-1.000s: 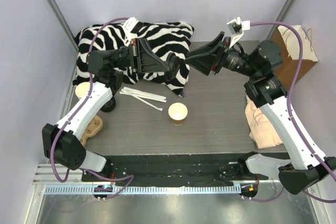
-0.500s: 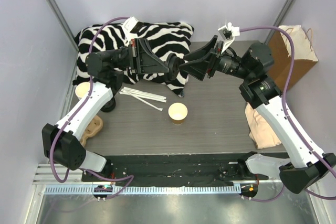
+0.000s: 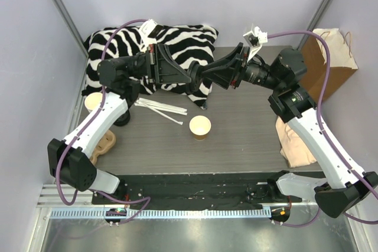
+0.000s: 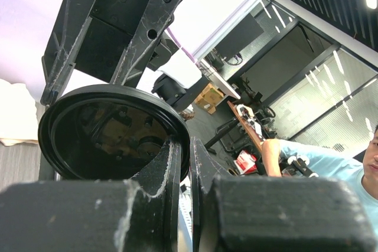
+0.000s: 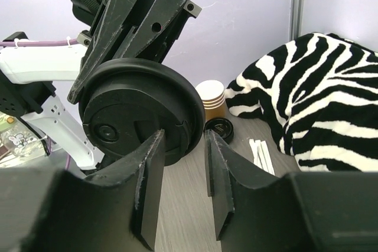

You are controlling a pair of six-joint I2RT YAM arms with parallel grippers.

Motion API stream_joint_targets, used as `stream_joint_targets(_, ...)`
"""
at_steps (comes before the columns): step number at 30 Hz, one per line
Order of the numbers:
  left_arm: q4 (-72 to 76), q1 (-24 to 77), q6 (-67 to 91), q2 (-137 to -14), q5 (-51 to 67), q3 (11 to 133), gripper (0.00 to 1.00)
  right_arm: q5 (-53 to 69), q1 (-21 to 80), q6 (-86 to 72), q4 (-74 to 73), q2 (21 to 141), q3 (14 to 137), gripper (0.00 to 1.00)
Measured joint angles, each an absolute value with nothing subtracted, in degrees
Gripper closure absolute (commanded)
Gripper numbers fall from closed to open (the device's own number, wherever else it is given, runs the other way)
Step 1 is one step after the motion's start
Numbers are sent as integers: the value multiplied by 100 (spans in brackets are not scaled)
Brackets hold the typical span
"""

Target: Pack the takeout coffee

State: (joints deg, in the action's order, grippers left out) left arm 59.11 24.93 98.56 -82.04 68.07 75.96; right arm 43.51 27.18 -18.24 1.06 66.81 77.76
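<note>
Black lid [image 5: 136,113] is up in the air over the back of the tabletop [image 3: 248,128], not on any cup. Left end effector [image 4: 184,146] is clamped on its rim and holds it edge-on, flat face turned twd the other arm. Right end effector [image 5: 183,137] has jaws apart w/ the lid's near edge in the gap; no contact seen yet. Looks like a handover or regrip, prob so the lid ends up in a grip that lets it be pressed down flat. So the takeout coffee isn't assembled: its coffee cup [image 3: 199,127] stands upright, open and lidless mid-tabletop, well below and apart from both arms. Brown paper bag [image 3: 333,63] stands at the far right corner on the right arm's side, likely the packing target. Spare stack of cups [image 5: 212,95] sits at far left w/ a second loose lid [image 5: 219,129] just beside it, wrapped straws [image 3: 159,108] near the zebra-print cloth [image 3: 177,45]. Writing: none readable. Held lid shows moulded marks on top, too small to read; cups and bag look plain.
</note>
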Motion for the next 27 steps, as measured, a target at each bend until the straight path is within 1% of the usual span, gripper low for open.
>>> stream_joint_targets(7, 5916, 2519, 9856, -8213, 6805, 7596, 100, 4351, 2729, -1811, 106, 6681, 7776, 60)
stream_joint_targets(10, 5916, 2530, 9854, -8213, 6805, 7596, 100, 4348, 2729, -1806, 106, 6681, 7776, 62)
stream_joint_targets(12, 5916, 2541, 9854, -8213, 6805, 7596, 100, 4348, 2731, -1806, 106, 6681, 7776, 66)
stream_joint_targets(13, 5916, 2545, 9854, -8213, 6805, 7596, 100, 4351, 2735, -1809, 108, 6681, 7776, 71)
stream_joint_targets(15, 5916, 2550, 9854, -8213, 6807, 7596, 100, 4357, 2753, -1804, 110, 6681, 7776, 77)
stream_joint_targets(18, 5924, 2550, 9863, -8213, 6816, 7596, 100, 4355, 2766, -1780, 119, 6681, 7776, 98)
stream_joint_targets(23, 5959, 2554, 9856, -8213, 6816, 7601, 99, 4359, 2759, -1758, 97, 6681, 7776, 99)
stream_joint_targets(25, 5937, 2554, 9837, -8213, 6818, 7601, 93, 4355, 2759, -1732, 82, 6678, 7776, 99)
stream_joint_targets(26, 5929, 2554, 9819, -8213, 6818, 7601, 87, 4353, 2759, -1717, 78, 6678, 7776, 99)
stream_joint_targets(27, 5898, 2554, 9782, -8213, 6818, 7601, 85, 4342, 2759, -1702, 69, 6678, 7776, 99)
